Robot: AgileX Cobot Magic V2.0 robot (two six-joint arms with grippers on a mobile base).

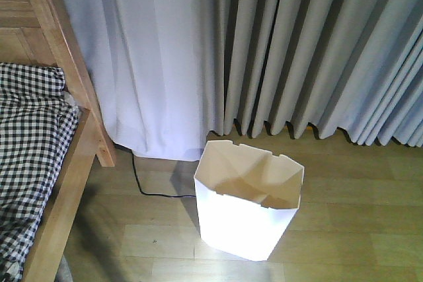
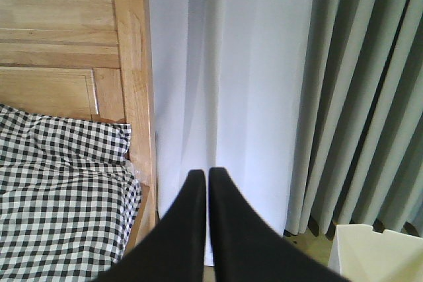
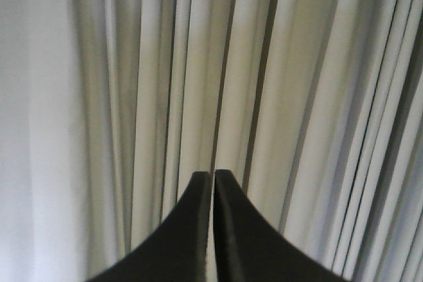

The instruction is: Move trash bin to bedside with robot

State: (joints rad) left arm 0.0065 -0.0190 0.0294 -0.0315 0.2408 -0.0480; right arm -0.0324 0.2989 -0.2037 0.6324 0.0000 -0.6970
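while both my left gripper (image 2: 207, 175) and right gripper (image 3: 213, 175) sit pinched closed and empty, the trash bin (image 1: 248, 206) stands apart from the bed frame (image 1: 79, 90); next i must reach its rim.

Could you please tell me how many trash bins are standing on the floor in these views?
1. The white thin-walled plastic trash bin stands on the wooden floor before the grey curtains, right of the light wooden bed frame. Others may be out of view.
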